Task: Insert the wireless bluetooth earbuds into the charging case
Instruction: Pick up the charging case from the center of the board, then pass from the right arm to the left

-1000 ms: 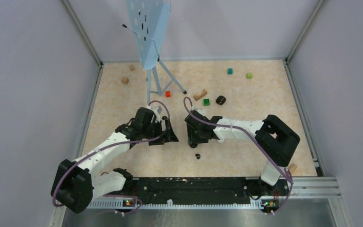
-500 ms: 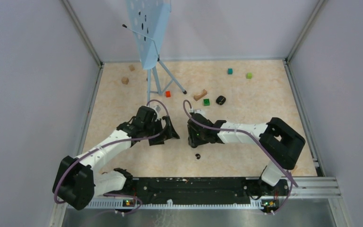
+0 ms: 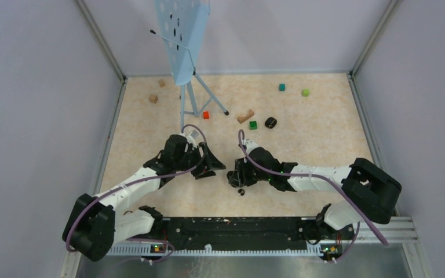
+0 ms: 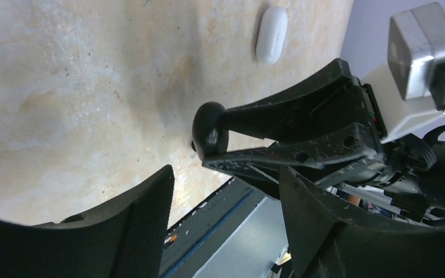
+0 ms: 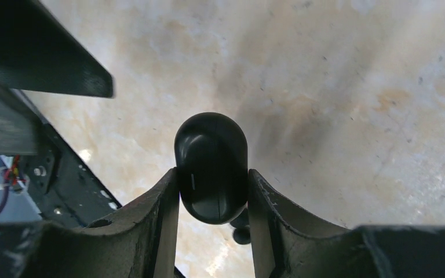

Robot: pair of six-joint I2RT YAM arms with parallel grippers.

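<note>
The right gripper [image 5: 212, 174] is clamped on the glossy, slippery charging case [image 5: 211, 145] by its 2 sides, the left gripper [image 4: 226, 185] gapes empty, and 1 tiny black earbud [image 3: 242, 191] (probably light and easily flicked) lies on the table [image 3: 301, 145] just beside it.

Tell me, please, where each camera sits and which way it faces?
Top: above and behind the bases, looking down on the table; left arm and right arm show.
Left wrist: on the left arm, looking across at the right gripper holding the black case; own fingers at bottom.
Right wrist: on the right arm, looking down past its own fingers clamping that case.
Shared: both wrist views show the case.
</note>
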